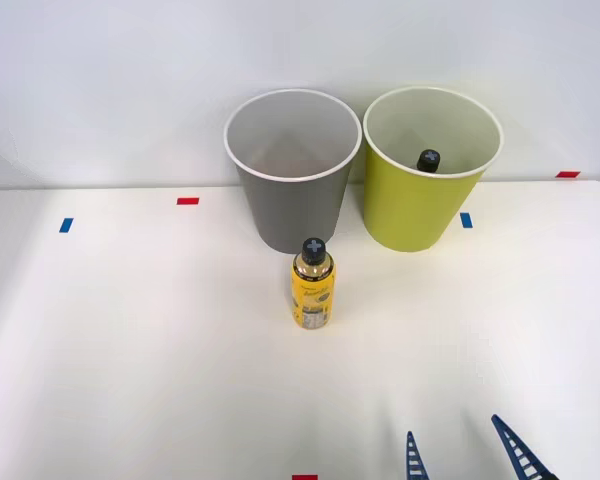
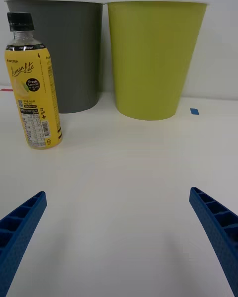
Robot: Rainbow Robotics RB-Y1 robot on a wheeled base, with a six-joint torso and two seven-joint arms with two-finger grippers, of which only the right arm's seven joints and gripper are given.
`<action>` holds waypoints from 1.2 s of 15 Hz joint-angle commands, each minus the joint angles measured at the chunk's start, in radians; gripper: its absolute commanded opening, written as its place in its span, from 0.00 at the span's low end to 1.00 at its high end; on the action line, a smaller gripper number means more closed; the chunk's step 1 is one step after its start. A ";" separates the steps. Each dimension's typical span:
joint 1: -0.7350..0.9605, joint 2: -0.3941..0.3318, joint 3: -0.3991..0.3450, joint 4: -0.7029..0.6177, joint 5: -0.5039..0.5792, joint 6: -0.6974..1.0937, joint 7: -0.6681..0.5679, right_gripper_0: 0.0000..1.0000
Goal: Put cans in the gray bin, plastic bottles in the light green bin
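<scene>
While the right pincer (image 1: 470, 450) waits released at the counter's (image 1: 130, 350) near edge, the upright yellow bottle (image 1: 312, 285) stands ahead and leftward, before the gray bin (image 1: 290, 210).

A white table (image 1: 130, 350) is being marked by small tape pieces: blue ones (image 1: 66, 225) (image 1: 466, 220) and red ones (image 1: 187, 201) (image 1: 568, 174) (image 1: 304, 477). A pale wall (image 1: 100, 80) is being seen behind.

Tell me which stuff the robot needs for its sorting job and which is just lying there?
For the job: yellow bottle, bottle in the green bin, gray bin, light green bin, right gripper, open.

Just there: red tape marks, blue tape marks.
</scene>
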 commanded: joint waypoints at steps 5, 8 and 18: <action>-0.026 -0.008 0.044 0.041 -0.008 -0.012 0.003 1.00; -0.084 -0.055 0.110 0.037 -0.025 -0.038 0.005 1.00; -0.390 -0.224 0.262 0.038 -0.215 0.018 0.049 1.00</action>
